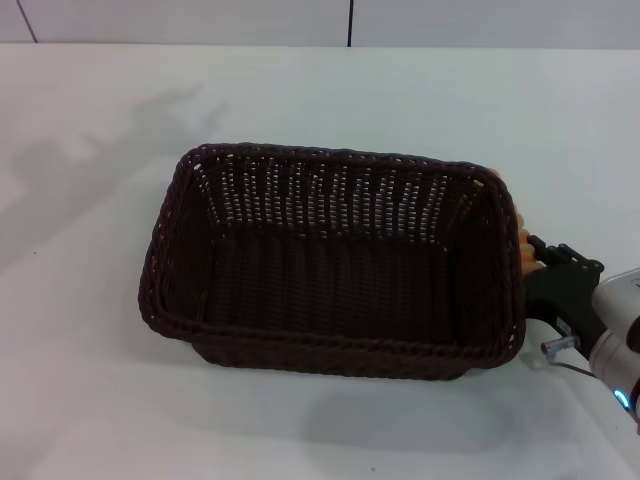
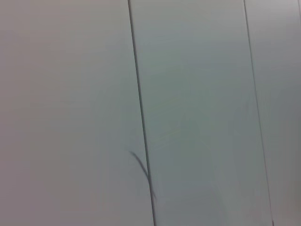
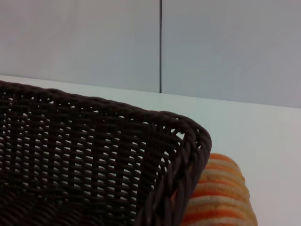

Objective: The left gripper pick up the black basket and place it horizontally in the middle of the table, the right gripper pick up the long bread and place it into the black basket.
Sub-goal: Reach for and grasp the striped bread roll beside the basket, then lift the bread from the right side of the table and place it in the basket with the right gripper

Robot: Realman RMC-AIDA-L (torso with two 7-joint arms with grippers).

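The black basket (image 1: 330,265) stands lengthwise across the middle of the white table (image 1: 90,380), open side up and empty. The long bread (image 1: 522,243) shows as an orange-striped sliver just outside the basket's right rim. In the right wrist view the bread (image 3: 221,197) lies close beside the basket's corner (image 3: 188,141), lower than the rim. My right gripper (image 1: 548,262) is at the bread, right of the basket; its hold on the bread is hidden. My left gripper is out of view; the left wrist view shows only wall panels.
A grey panelled wall (image 1: 350,20) runs behind the table's far edge. Bare tabletop lies left of, in front of and behind the basket. My right arm's silver section with a blue light (image 1: 620,385) is at the right edge.
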